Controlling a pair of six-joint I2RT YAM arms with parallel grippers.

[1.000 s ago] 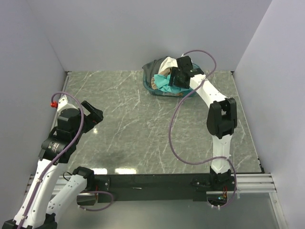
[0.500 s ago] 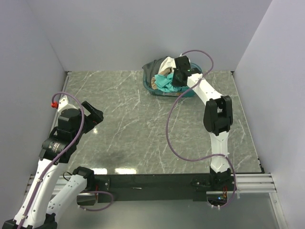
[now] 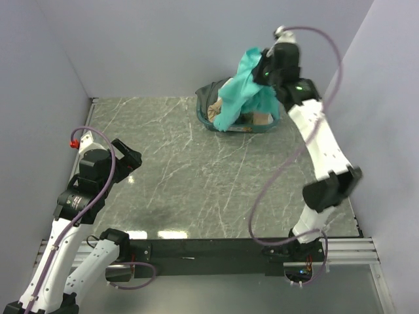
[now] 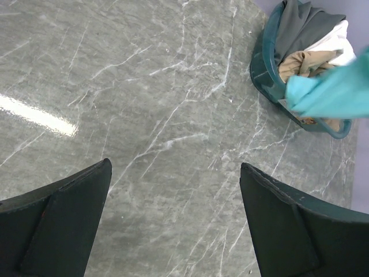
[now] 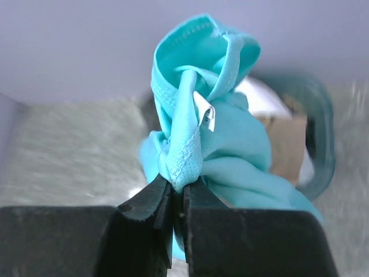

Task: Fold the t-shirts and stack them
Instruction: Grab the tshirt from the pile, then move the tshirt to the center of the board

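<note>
From the overhead camera I see the right gripper (image 3: 265,73) held high above the far edge of the grey marbled table (image 3: 183,170), close to the back wall. The bright teal-green cloth t-shirt (image 3: 237,93) hangs from it in a loose bunch. Its lower end drapes down in front of the oval teal-blue plastic basket (image 3: 208,120), which sits at the far side of the table. I cannot tell from here whether the hem touches the basket. The left gripper (image 3: 129,159) hovers over the table's left side, well apart from the basket and the shirt.

On my left wrist camera, the two dark fingers (image 4: 57,225) stand wide apart with nothing between them, only bare table below. The basket is at the upper right. In it lie a dark grey cloth t-shirt (image 4: 305,26), a cream-white cloth t-shirt (image 4: 335,43) and a tan-beige cloth t-shirt (image 4: 305,60), heaped together. The teal-green shirt crosses in front of the basket's near side.

On my right wrist camera, the jaws are pressed together on a twisted fold of the teal-green shirt, pinching it at the stitched seam. A small white tag (image 5: 205,113) shows on the cloth just above the pinch. The basket is blurred behind, with tan and white cloth visible inside.
</note>
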